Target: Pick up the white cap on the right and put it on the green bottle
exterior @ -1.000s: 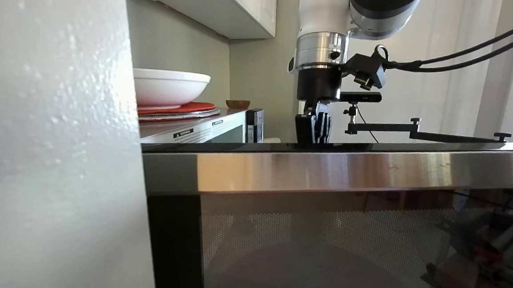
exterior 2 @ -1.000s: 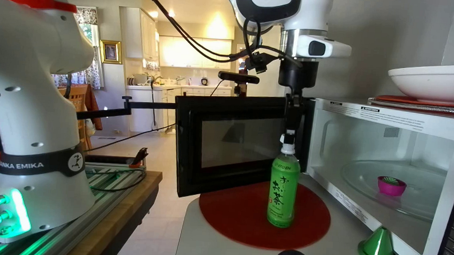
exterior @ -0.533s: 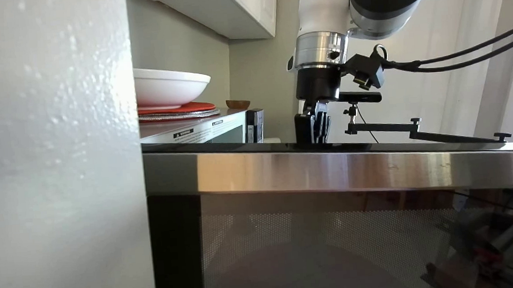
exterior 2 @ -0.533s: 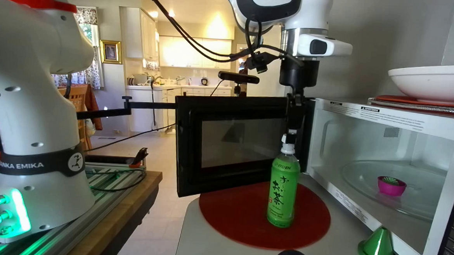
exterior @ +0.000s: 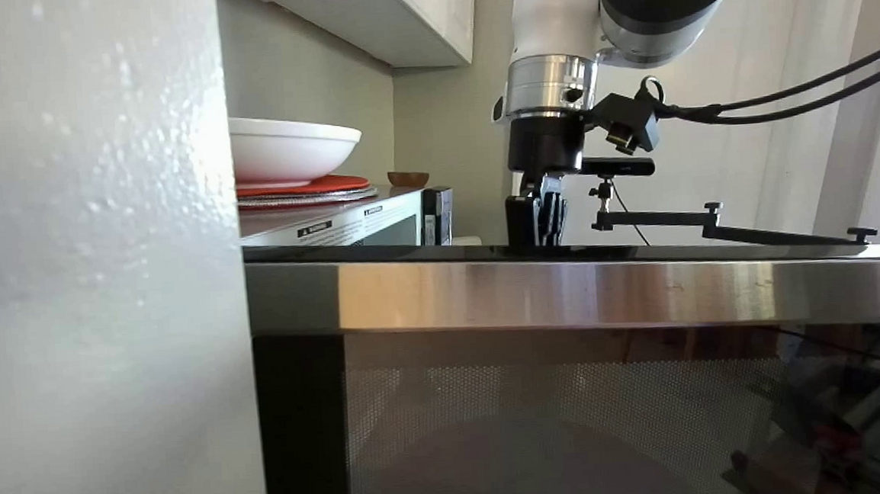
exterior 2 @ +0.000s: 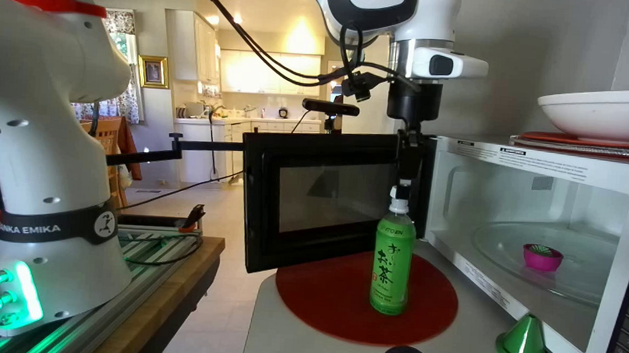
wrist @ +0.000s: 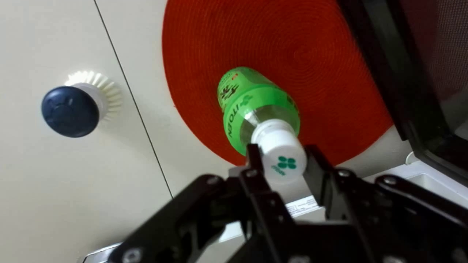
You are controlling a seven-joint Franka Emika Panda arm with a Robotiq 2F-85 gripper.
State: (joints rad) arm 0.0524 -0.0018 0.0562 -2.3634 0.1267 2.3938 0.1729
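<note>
The tool [wrist: 282, 155] is clamped on the white cap [wrist: 284, 160], right of and below the centre of the wrist view, with a finger on each side wall; gripped that way, the flat top with its green mark stays uncovered and the underside is presumably free to go over the threads. The cap is at the mouth of the green bottle [exterior 2: 392, 266], though I cannot tell whether it sits square or merely rests there. Seating it seems to be the step in hand, so a straight press and then a turn would likely suit; off-centre force could tip the bottle, which stands upright with no other support at its sides. The red mat [exterior 2: 324, 306] under it on the bench [exterior 2: 284, 341] may help it grip. The open microwave door [exterior 2: 318, 198], left of centre in an exterior view, is the chief obstacle, close behind the bottle. At the right, the microwave [exterior 2: 602, 175] holds a pink cup [exterior 2: 543, 258], with a green cone [exterior 2: 525, 343] at lower right; a brush [wrist: 70, 111], at the left of the wrist view, lies well apart.
</note>
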